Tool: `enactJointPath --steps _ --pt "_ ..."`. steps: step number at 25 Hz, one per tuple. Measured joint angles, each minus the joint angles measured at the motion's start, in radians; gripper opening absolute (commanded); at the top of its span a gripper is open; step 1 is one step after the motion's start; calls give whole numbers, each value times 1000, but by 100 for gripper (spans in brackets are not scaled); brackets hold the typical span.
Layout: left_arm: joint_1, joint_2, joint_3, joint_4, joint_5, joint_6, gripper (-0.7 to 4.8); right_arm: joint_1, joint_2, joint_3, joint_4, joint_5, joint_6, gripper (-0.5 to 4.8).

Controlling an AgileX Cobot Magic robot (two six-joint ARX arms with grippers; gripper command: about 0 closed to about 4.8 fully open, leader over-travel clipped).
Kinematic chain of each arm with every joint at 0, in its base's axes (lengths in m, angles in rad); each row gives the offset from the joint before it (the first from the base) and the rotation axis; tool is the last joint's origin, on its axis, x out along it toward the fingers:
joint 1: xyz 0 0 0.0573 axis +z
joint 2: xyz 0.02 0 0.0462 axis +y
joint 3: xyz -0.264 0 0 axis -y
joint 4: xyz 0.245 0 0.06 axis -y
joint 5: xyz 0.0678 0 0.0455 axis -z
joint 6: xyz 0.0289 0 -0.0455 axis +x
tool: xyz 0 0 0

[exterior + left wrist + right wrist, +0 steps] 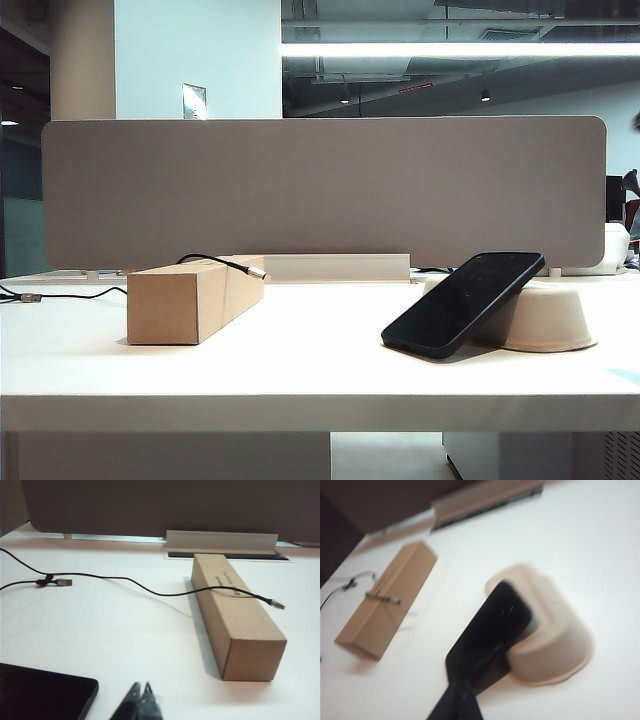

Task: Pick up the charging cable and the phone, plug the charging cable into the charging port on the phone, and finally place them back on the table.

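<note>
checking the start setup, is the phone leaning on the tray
Touching: the exterior view shows the phone propped with its upper end on the beige tray, lower end on the table.

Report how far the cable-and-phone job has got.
Nothing is done yet. The charging cable lies draped over the cardboard box, its connector past the box's side. The phone leans on the beige tray, unplugged. The left end effector and right end effector are both shut and empty. Still left: picking up both, plugging in, setting them back on the table.
</note>
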Motion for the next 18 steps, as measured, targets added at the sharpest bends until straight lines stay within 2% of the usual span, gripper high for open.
enactJointPath --steps 5,9,12,18 --pt "0 0 0 5 16 0 -6 105 187 39 26 -10 1 2" --pt "0 0 16 8 18 -32 -6 157 305 40 95 -10 2 75" --pt "0 0 40 13 22 -45 -6 163 378 40 139 -11 34 106" --pt "0 83 136 12 84 -52 -6 160 482 40 185 -10 87 108"
